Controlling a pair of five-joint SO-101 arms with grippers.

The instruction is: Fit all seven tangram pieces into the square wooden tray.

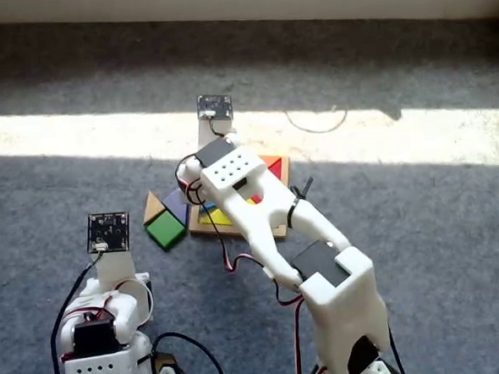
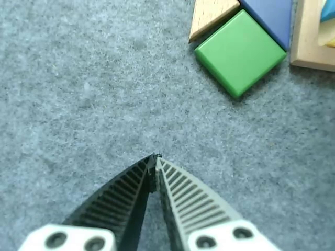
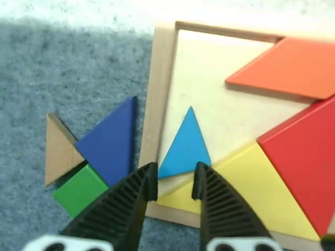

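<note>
The square wooden tray [image 3: 162, 78] holds an orange parallelogram [image 3: 288, 68], a red triangle [image 3: 303, 157], a yellow triangle [image 3: 251, 193] and a small light blue triangle [image 3: 184, 146]. My right gripper [image 3: 175, 178] hangs open just above the light blue triangle's base, with a fingertip near each end of it. On the carpet beside the tray lie a dark blue triangle [image 3: 112, 141], a plain wooden triangle [image 3: 60, 151] and a green square [image 3: 81, 191]. My left gripper [image 2: 157, 158] is shut on nothing, over bare carpet short of the green square [image 2: 241, 52].
The tray [image 1: 282, 229] lies on grey carpet, with a bright strip of sunlight behind it. The right arm [image 1: 268, 211] stretches over the tray and covers most of it in the high view. The left arm [image 1: 106, 331] sits folded at the near left.
</note>
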